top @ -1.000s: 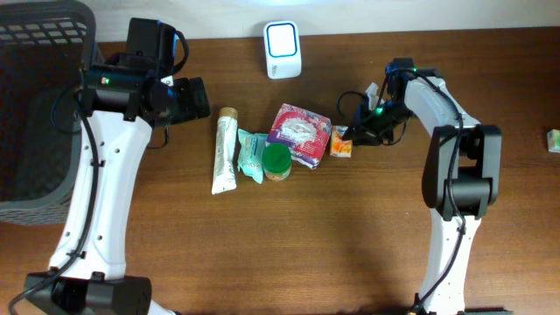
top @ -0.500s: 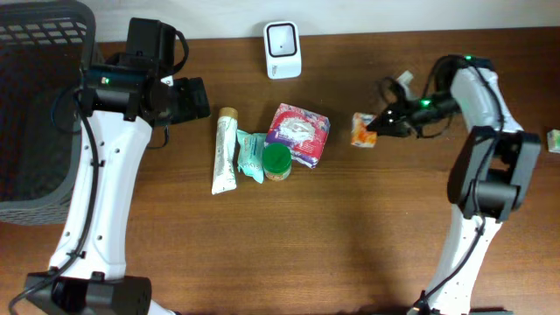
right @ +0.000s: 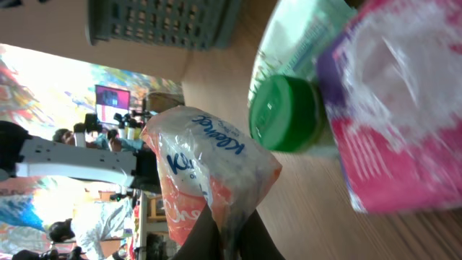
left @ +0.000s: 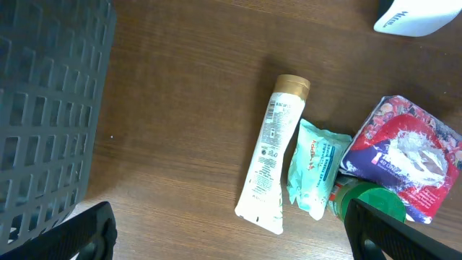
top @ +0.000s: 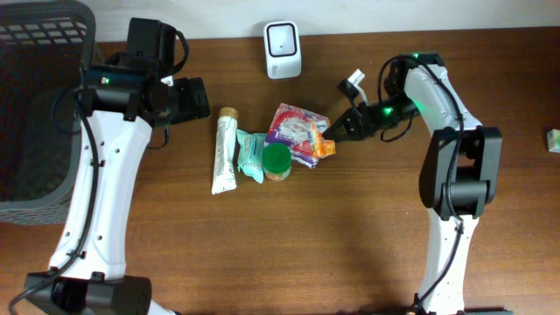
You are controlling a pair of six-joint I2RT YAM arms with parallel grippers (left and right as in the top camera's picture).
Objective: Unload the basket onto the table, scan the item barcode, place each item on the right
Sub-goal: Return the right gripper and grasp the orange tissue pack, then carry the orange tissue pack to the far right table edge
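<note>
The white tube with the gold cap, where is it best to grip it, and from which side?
Probably mid-body, from above, jaws across the narrow width: the white tube lies flat, its left edge free, but the teal packet lies close along its right.

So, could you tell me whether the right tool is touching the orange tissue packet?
Touching: the right wrist view shows the right tool pinched shut on the orange tissue packet.
</note>
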